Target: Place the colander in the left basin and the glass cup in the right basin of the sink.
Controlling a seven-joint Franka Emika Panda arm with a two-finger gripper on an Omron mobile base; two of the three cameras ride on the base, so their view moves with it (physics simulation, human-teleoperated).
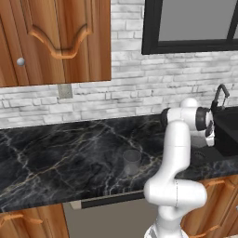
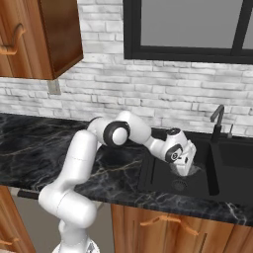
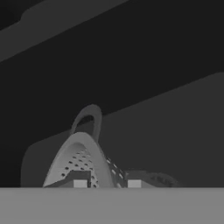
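The silvery perforated colander hangs tilted in the left basin of the black sink, just above the floor. My gripper is shut on its rim, one fingertip on each side, and a side handle sticks up beyond. From the right base view the hand reaches down into that basin, with a bit of the colander beside it. The right basin lies past the divider. The glass cup stands upright on the marble counter, left of the arm.
A black curved faucet rises at the sink's back edge. A brick wall and a dark-framed window stand behind the counter. Wooden cabinets hang above on the left. The basin walls are close around the hand.
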